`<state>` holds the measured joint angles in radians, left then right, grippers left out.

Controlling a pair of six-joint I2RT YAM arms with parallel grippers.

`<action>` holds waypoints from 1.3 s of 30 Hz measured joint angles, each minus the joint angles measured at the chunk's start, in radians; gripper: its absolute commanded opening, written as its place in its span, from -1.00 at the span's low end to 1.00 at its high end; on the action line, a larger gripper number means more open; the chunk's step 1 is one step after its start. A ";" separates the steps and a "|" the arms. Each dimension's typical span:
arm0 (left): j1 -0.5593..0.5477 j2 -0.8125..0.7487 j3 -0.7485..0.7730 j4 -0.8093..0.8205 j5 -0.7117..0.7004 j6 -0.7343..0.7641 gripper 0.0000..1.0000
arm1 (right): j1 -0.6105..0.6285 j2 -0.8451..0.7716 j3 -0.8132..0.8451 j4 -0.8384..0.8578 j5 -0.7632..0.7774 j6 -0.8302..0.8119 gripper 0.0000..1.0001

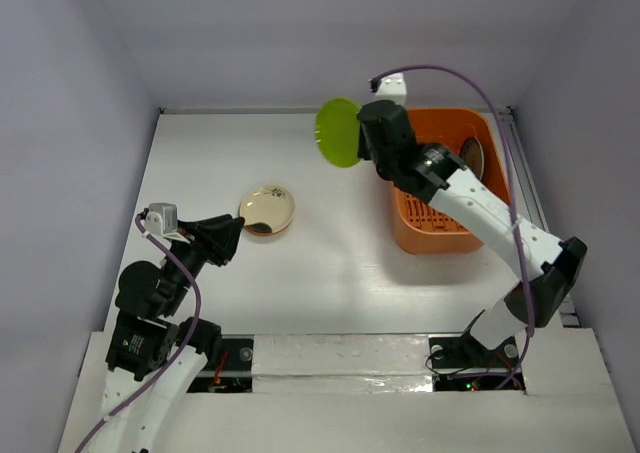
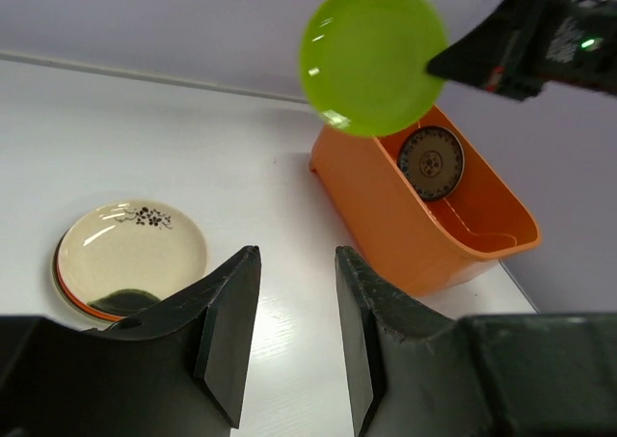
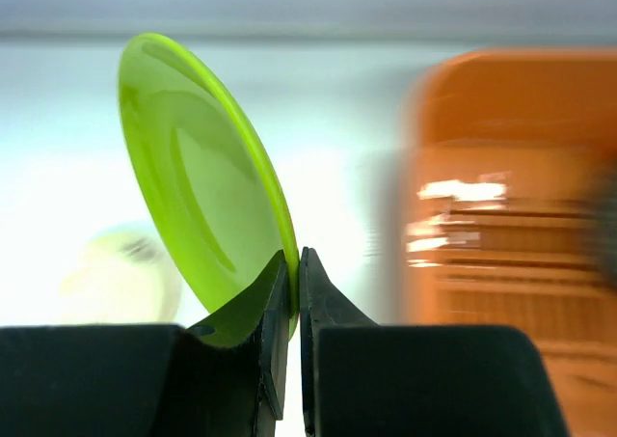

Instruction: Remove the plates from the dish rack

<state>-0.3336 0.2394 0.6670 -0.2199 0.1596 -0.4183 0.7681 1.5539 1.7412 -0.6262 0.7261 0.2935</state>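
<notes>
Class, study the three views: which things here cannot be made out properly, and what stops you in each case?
1. Right wrist view: the dish rack is blurred, so its contents are unreadable.
2. Left wrist view: the cream plate covers the stack beneath it; the count is hidden.
3. Top view: the right arm partly covers the patterned plate in the rack.

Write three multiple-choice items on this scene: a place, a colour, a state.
1. Where is the dark patterned plate? A. in the dish rack B. in a gripper C. on a shelf
2. What colour tops the stack on the table? A. red B. cream C. teal
3. The right gripper is: A. open B. shut on the yellow-green plate C. shut on the rack
Answers: 1 A, it leans inside the orange tub; 2 B, cream with a dark sprig; 3 B, it pinches the plate's rim.
</notes>
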 measured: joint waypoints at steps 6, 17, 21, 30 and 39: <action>0.000 0.000 0.000 -0.008 -0.011 0.000 -0.32 | 0.010 0.161 -0.138 0.257 -0.358 0.176 -1.00; 0.008 0.000 0.000 -0.009 -0.011 0.000 -0.31 | 0.039 0.445 -0.188 0.516 -0.699 0.415 -0.94; 0.008 0.000 0.000 -0.009 -0.011 -0.002 -0.31 | 0.052 0.466 -0.214 0.550 -0.723 0.450 -0.79; 0.008 0.000 0.000 -0.009 -0.011 -0.002 -0.30 | 0.079 0.471 -0.232 0.560 -0.702 0.475 -0.22; 0.008 0.000 0.000 -0.009 -0.011 -0.002 -0.30 | 0.084 0.446 -0.261 0.483 -0.597 0.443 0.12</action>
<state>-0.3252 0.2398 0.6670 -0.2291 0.1486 -0.4206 0.8524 1.9999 1.4803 -0.1429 0.1291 0.7364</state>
